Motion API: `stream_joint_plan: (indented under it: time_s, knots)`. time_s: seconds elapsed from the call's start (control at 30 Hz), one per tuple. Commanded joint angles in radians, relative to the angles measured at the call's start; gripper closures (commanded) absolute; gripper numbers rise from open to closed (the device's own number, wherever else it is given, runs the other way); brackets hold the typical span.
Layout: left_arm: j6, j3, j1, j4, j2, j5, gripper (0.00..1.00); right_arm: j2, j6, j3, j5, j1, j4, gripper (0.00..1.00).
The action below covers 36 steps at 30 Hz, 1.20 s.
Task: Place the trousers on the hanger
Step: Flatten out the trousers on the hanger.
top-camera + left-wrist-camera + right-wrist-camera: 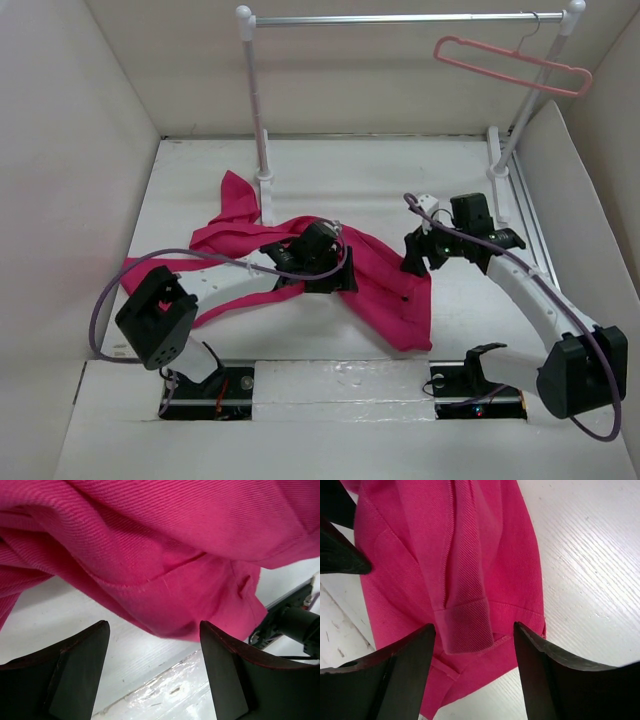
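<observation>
Pickup stage, by the look of it: the trousers (385,285) lie crumpled mid-desk, legs trailing toward 9 and 11 o'clock, part of the cloth raised off the desk (200,190). The left tool (332,278) hangs over the heap's middle, jaws apart and empty. At the heap's 3 o'clock edge, the right tool (474,627) straddles a stitched band, jaws apart, not clamped. The next move likely calls for both to close on fabric and lift toward the hanger (510,62), which hangs tilted from the rail (400,18) at 1 o'clock, far back.
</observation>
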Motion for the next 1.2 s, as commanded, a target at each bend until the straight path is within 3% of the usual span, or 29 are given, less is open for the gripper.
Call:
stream_joint_plan:
  time_s: [0.0, 0.03, 0.1, 0.13, 0.2, 0.23, 0.3, 0.4, 0.57, 0.6, 0.63, 0.67, 0.73, 0.77, 0.8, 0.87, 0.9, 0.97, 1.0, 1.03, 1.07, 1.1, 1.17]
  knots:
    - [-0.004, -0.003, -0.008, 0.053, 0.042, 0.025, 0.32, -0.001, -0.009, -0.004, 0.003, -0.029, -0.027, 0.31]
    - [0.005, 0.006, -0.02, 0.049, 0.072, 0.019, 0.34, 0.029, -0.027, -0.002, -0.024, -0.042, -0.038, 0.43]
    - [0.005, 0.011, -0.02, 0.041, 0.089, 0.002, 0.36, 0.043, -0.035, 0.001, -0.033, -0.042, -0.042, 0.48]
    - [0.005, 0.012, -0.031, 0.038, 0.091, -0.007, 0.38, 0.068, -0.047, 0.004, -0.046, -0.052, -0.044, 0.67]
    - [0.005, 0.012, -0.043, 0.053, 0.097, -0.01, 0.42, 0.095, -0.064, 0.033, -0.07, -0.074, -0.047, 0.85]
    - [0.005, 0.015, -0.052, 0.058, 0.105, -0.012, 0.52, 0.111, -0.072, 0.045, -0.069, -0.088, -0.044, 1.0]
    - [0.003, 0.041, -0.062, 0.053, 0.112, -0.016, 0.77, 0.146, -0.061, 0.08, -0.056, -0.126, -0.024, 1.0]
    - [-0.006, 0.107, -0.081, 0.018, 0.117, -0.008, 1.0, 0.199, 0.034, 0.186, 0.038, -0.212, 0.101, 1.0]
    - [-0.011, 0.273, -0.146, -0.112, 0.094, -0.015, 1.0, 0.357, 0.132, 0.522, 0.545, -0.201, 0.241, 1.0]
    - [-0.017, 0.291, -0.167, -0.126, 0.097, -0.013, 1.0, 0.405, 0.143, 0.54, 0.621, -0.201, 0.266, 0.86]
    - [-0.02, 0.302, -0.167, -0.138, 0.095, -0.007, 1.0, 0.428, 0.157, 0.55, 0.663, -0.189, 0.307, 0.45]
    - [-0.024, 0.313, -0.181, -0.143, 0.098, 0.002, 0.97, 0.456, 0.161, 0.592, 0.675, -0.189, 0.284, 0.29]
    - [-0.043, 0.315, -0.181, -0.146, 0.091, 0.013, 0.74, 0.511, 0.127, 0.649, 0.654, -0.189, 0.165, 0.15]
    - [-0.044, 0.307, -0.181, -0.126, 0.082, 0.013, 0.62, 0.507, 0.11, 0.643, 0.595, -0.189, 0.143, 0.14]
    - [-0.044, 0.307, -0.181, -0.125, 0.077, 0.002, 0.38, 0.487, 0.096, 0.613, 0.571, -0.163, 0.129, 0.14]
    - [-0.031, 0.339, -0.181, -0.167, 0.074, -0.039, 0.3, 0.361, 0.077, 0.501, 0.525, -0.14, 0.131, 0.17]
    - [-0.024, 0.35, -0.168, -0.177, 0.062, -0.077, 0.29, 0.298, 0.077, 0.361, 0.514, -0.131, 0.138, 0.19]
    - [-0.008, 0.36, -0.149, -0.2, 0.04, -0.125, 0.3, 0.113, 0.099, 0.221, 0.505, -0.119, 0.143, 0.33]
    - [-0.001, 0.357, -0.135, -0.203, 0.008, -0.206, 0.31, 0.055, 0.105, 0.085, 0.488, -0.119, 0.14, 0.48]
    - [0.006, 0.353, -0.125, -0.209, -0.006, -0.231, 0.31, -0.001, 0.12, 0.02, 0.467, -0.119, 0.148, 0.72]
    - [0.017, 0.341, -0.086, -0.211, -0.016, -0.235, 0.31, -0.088, 0.129, -0.042, 0.415, -0.132, 0.146, 0.89]
    - [0.043, 0.338, -0.062, -0.221, -0.018, -0.225, 0.3, -0.119, 0.14, -0.092, 0.39, -0.143, 0.14, 0.96]
    - [0.061, 0.333, -0.017, -0.273, -0.017, -0.222, 0.3, -0.171, 0.157, -0.2, 0.361, -0.181, 0.132, 0.77]
